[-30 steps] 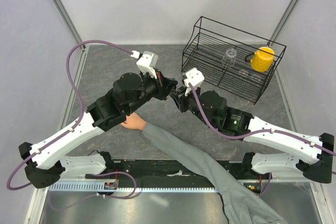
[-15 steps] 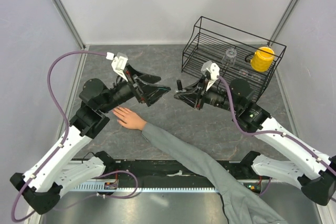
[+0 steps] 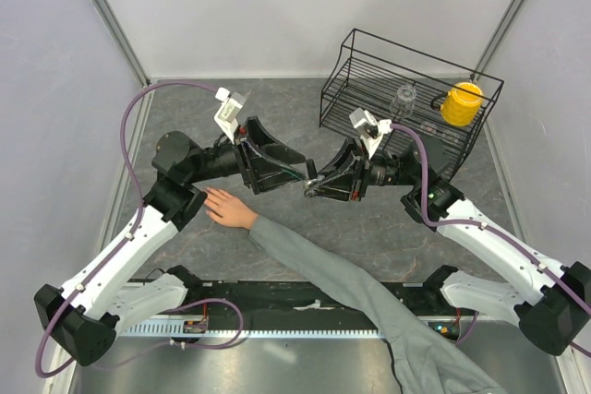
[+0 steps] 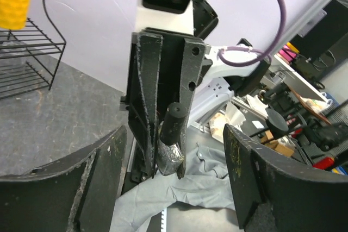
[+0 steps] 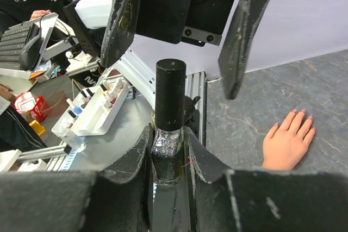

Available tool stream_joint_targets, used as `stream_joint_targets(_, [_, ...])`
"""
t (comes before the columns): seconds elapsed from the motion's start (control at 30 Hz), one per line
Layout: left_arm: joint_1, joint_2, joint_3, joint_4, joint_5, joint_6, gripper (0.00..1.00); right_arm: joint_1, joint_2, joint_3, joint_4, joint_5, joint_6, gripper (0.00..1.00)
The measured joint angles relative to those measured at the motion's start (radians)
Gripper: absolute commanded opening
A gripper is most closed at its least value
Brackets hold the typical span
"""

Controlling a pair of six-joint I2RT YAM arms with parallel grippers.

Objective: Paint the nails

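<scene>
Grey stone-look table point(image 3: 277, 99) from the top camera, pale walls around it. Wire rack point(image 3: 388, 131) sits back right with a yellow cup point(image 3: 461, 103) in it. The arms meet mid-table: left gripper point(image 3: 303, 171) is spread wide and holds nothing, right gripper point(image 3: 312, 187) is clamped on a small dark bottle point(image 3: 311, 173). A bare hand point(image 3: 226, 208) lies flat beside the left arm, its grey sleeve point(image 3: 351, 283) running to the near edge (nails too small for me to make out here).

Left wrist: my own fingers point(image 4: 92, 183) stand far apart, with the bottle ahead in the other gripper's closed jaws.

Right wrist: the bottle is pinched between the fingers point(image 5: 133, 158). Its black cap pokes into the open left gripper's gap and touches neither side. The nails point(image 5: 302, 114) show pale pinkish, with the hand on the table at right, well apart from the bottle.
</scene>
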Motion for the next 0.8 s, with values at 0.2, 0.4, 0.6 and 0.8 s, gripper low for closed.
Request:
stream_joint_targets(0.2, [0.000, 0.023, 0.000, 0.015, 0.035, -0.017, 0.62, -0.001, 0.037, 0.000, 0.030, -0.012, 0.030, 0.00])
stream_joint_targets(0.4, [0.000, 0.053, 0.000, 0.020, 0.061, -0.030, 0.40, -0.001, 0.063, 0.000, 0.061, -0.011, 0.055, 0.00])
stream_joint_targets(0.6, [0.006, 0.064, 0.011, -0.006, 0.056, -0.017, 0.02, 0.000, 0.072, 0.002, 0.069, -0.003, 0.058, 0.00])
stream_joint_targets(0.8, [-0.065, 0.037, 0.141, -0.358, -0.338, 0.199, 0.02, 0.159, 0.036, 0.102, -0.258, 0.568, -0.155, 0.00])
